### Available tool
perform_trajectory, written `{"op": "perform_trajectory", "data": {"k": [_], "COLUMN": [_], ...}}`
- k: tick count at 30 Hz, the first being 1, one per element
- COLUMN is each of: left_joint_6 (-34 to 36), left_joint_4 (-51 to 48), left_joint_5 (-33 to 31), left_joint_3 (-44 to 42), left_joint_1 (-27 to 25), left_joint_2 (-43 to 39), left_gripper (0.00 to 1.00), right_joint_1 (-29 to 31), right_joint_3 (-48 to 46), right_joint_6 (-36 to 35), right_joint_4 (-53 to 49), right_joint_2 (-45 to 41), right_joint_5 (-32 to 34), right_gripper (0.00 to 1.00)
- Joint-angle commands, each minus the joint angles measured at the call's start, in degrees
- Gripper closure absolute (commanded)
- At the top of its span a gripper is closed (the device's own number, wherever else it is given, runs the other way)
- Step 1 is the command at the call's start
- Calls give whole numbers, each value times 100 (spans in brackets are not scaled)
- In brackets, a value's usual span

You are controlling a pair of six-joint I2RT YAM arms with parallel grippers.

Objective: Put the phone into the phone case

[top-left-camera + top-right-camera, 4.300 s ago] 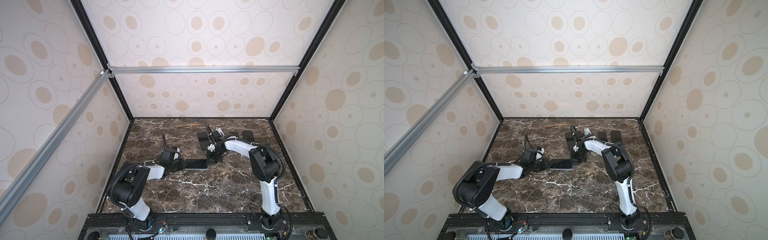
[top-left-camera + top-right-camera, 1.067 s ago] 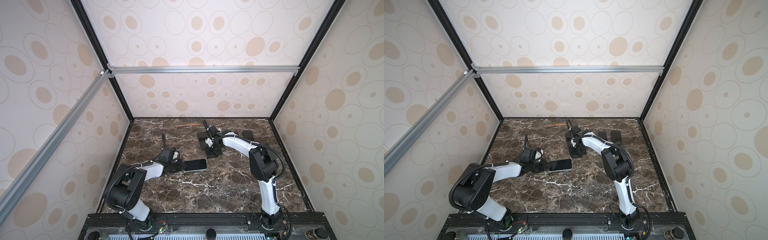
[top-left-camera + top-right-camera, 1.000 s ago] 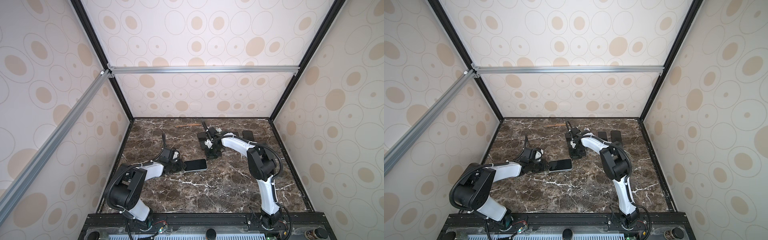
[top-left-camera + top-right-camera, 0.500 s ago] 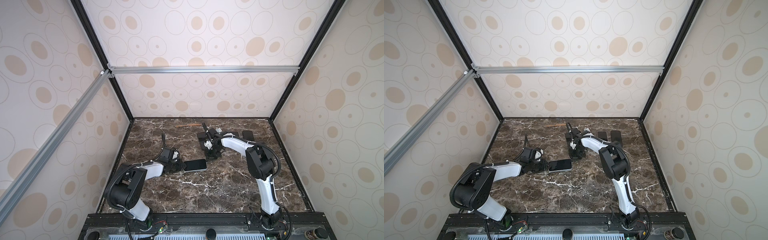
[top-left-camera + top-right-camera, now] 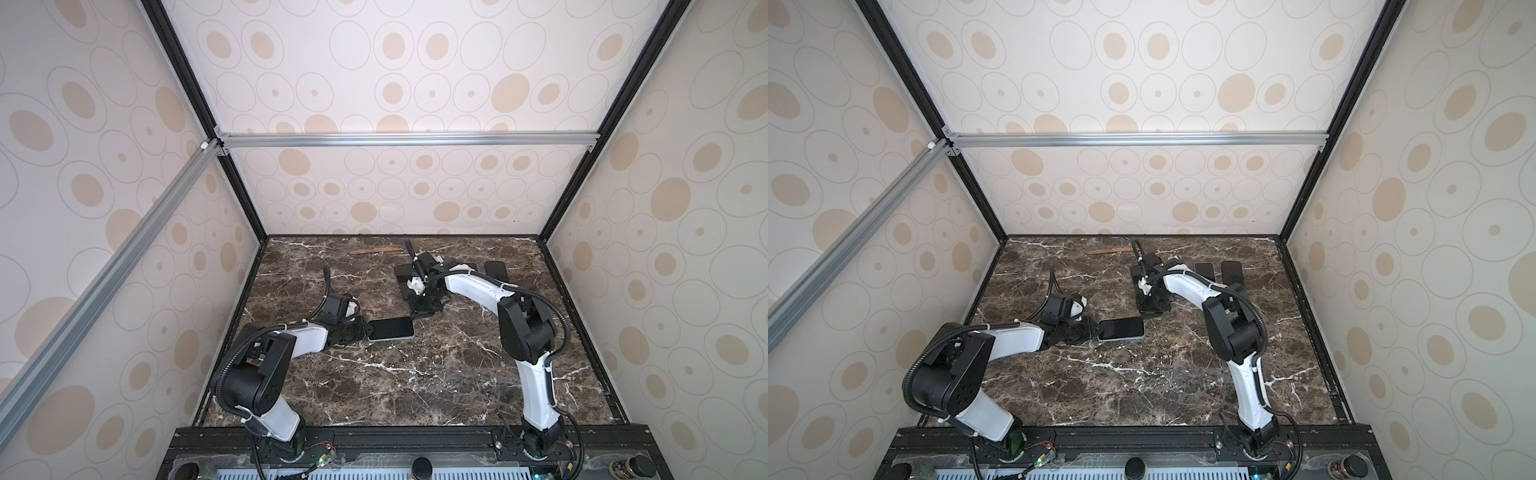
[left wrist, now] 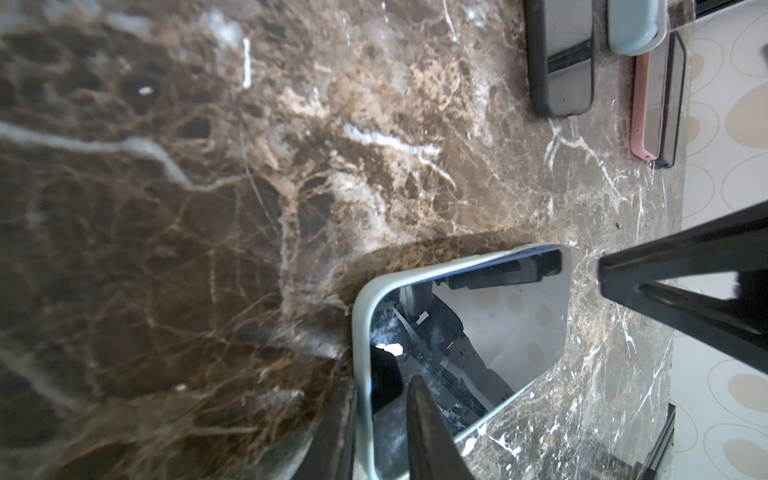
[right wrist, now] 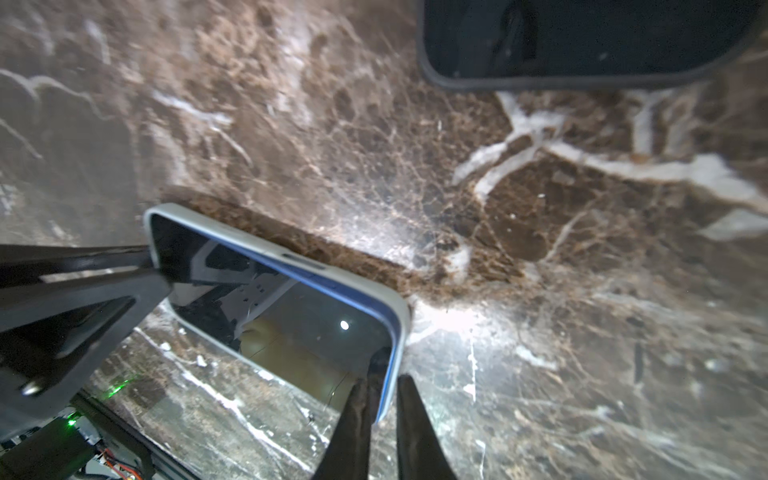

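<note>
Dark-glass, blue-edged phone (image 5: 390, 329) just left of centre on the floor of both top views, sitting in a pale grey-green soft phone case (image 6: 360, 340) and apparently raised off the brown marble-patterned tabletop (image 5: 415, 374), with a shadow underneath. Seating step in hand, by the look of it: left end bedded, but a blue strip standing proud of the rim toward the upper right corner, plainest in the right wrist view. Left gripper (image 5: 365, 331) clamped on the left short end, one finger on the glass and one under the case. Right gripper (image 7: 384, 388) at that proud corner, jaws almost together astride the rim; impossible to tell whether pinching or merely alongside, given a sliver of marble between finger and phone in the left wrist view. Next, probably: press that corner down into the lip, left grip bracing against the push. Left arm low, stretched in from lower left; right arm elbow-high from lower right, forearm reaching leftward, wrist bent down beside a black rimmed slab (image 7: 582, 41).
</note>
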Motion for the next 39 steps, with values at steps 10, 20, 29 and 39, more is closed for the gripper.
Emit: {"op": "perform_trajectory", "data": {"k": [10,20,29,39], "left_joint_6": [12,12,-27,-113], "left_joint_4": [-608,-578,-394,-135], "left_joint_5": [-349,-324,-240,-103], "left_joint_3": [-91,-109,-254,-422], "left_joint_1": [15,21,23,17], "left_joint_2": [298,331,418,656], "left_gripper": [77,77,77,77], "right_joint_1": [9,12,20,284], "right_joint_3": [-38,-141,-751,-1352], "right_joint_6": [-89,-118,-9,21], "right_joint_4": [71,106,328,586], "right_joint_2": [254,557,984,1613], "right_joint_5": [24,75,206,725], "right_gripper": [86,88,90,90]}}
